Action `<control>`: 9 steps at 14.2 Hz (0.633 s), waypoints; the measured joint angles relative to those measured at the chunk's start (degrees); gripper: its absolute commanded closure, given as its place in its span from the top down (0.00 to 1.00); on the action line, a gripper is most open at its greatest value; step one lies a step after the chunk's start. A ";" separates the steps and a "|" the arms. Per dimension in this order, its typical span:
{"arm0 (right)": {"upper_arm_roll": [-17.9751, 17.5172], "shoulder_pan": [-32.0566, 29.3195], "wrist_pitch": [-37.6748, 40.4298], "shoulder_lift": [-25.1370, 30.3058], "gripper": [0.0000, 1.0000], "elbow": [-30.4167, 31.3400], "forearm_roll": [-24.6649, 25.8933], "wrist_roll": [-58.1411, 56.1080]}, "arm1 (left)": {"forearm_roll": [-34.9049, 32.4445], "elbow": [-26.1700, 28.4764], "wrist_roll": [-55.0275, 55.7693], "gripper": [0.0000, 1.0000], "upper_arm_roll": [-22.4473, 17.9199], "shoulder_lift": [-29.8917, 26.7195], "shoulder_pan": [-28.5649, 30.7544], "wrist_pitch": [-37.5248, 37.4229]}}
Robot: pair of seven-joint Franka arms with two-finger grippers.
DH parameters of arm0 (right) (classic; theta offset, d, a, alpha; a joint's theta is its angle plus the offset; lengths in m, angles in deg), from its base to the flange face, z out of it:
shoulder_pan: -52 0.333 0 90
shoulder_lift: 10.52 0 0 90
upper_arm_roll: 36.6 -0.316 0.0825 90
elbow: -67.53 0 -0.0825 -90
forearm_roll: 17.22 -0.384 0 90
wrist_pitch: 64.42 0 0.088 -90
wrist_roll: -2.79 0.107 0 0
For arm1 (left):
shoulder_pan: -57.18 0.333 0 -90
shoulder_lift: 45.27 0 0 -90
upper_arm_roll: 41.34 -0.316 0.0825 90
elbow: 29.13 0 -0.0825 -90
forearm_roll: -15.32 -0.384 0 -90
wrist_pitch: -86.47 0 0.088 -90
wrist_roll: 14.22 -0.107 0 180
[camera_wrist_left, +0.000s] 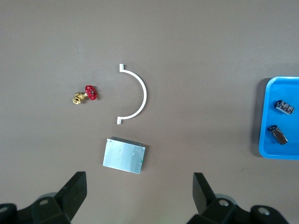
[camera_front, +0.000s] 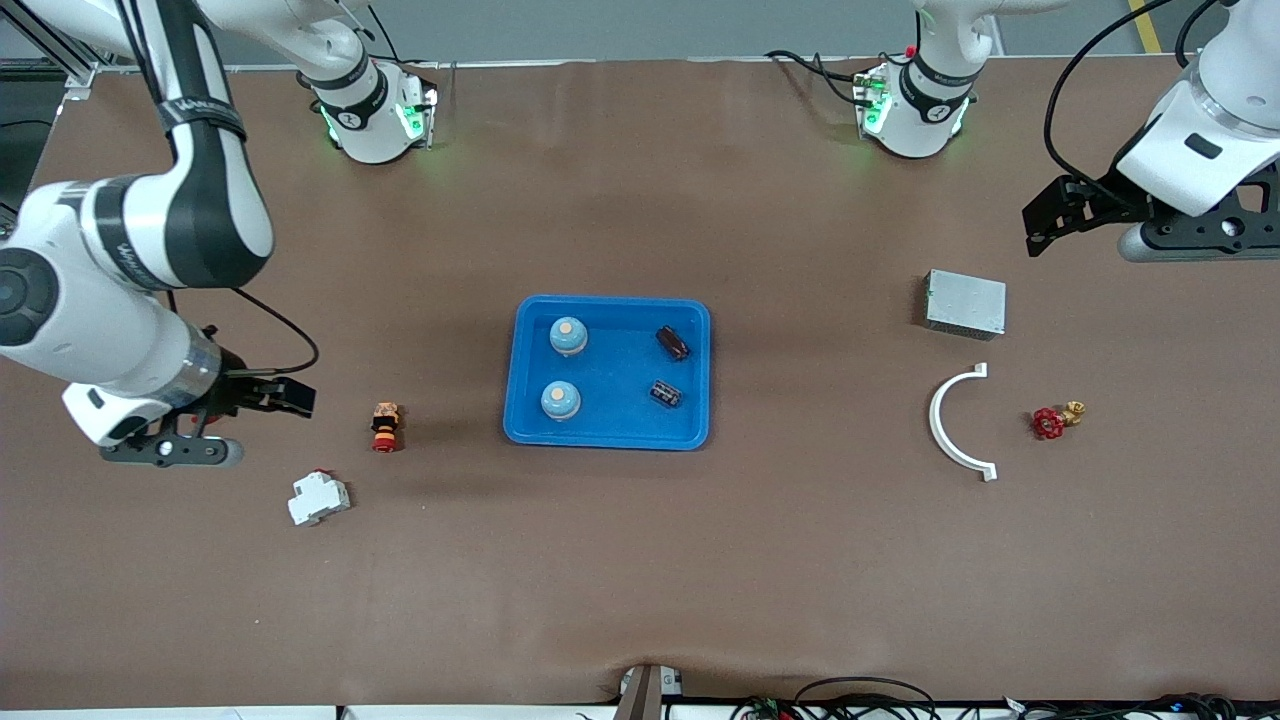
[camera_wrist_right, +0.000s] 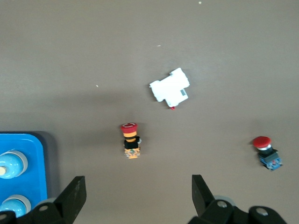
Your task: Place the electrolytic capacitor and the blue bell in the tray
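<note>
The bright blue tray (camera_front: 610, 301) lies at the table's middle. In it are two blue bells (camera_front: 568, 336) (camera_front: 561, 400) on the side toward the right arm's end, and two dark electrolytic capacitors (camera_front: 673, 342) (camera_front: 666, 393) on the side toward the left arm's end. The capacitors also show in the left wrist view (camera_wrist_left: 284, 107) (camera_wrist_left: 278, 134), and the bells in the right wrist view (camera_wrist_right: 10, 164) (camera_wrist_right: 11, 205). My right gripper (camera_front: 285, 396) (camera_wrist_right: 138, 186) is open and empty over bare table beside a push button. My left gripper (camera_front: 1045, 215) (camera_wrist_left: 140, 184) is open and empty over bare table beside the grey metal box.
Toward the right arm's end lie an orange and red push button (camera_front: 385, 426) (camera_wrist_right: 131, 140), a white breaker (camera_front: 318, 497) and a red and blue button (camera_wrist_right: 266, 151). Toward the left arm's end lie a grey metal box (camera_front: 964, 303), a white arc (camera_front: 950, 420) and a red-handled brass valve (camera_front: 1052, 420).
</note>
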 measured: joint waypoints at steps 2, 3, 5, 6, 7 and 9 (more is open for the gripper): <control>0.00 -1.30 0.82 0.84 1.00 0.10 0.01 -1.39 | 0.00 -0.01 0.00 1.00 0.00 0.00 0.00 0.00; 0.01 -1.92 1.58 1.55 1.00 0.11 0.02 -1.66 | 0.00 -0.02 0.00 1.00 0.00 0.00 0.00 0.00; 0.02 -3.56 2.75 3.54 1.00 0.09 0.04 -1.92 | 0.00 -0.05 0.00 1.00 0.00 0.00 0.00 0.00; 0.01 -4.41 3.46 4.73 1.00 0.09 0.05 -2.09 | 0.00 -0.05 0.00 1.00 0.00 -0.01 0.00 0.00; 0.02 -5.11 4.23 5.87 1.00 0.09 0.05 -2.21 | 0.00 -0.06 0.00 1.00 0.00 -0.01 0.01 0.00; 0.00 -6.20 5.70 7.82 1.00 0.11 0.06 -2.43 | 0.00 -0.08 -0.01 1.00 0.00 -0.01 0.06 0.00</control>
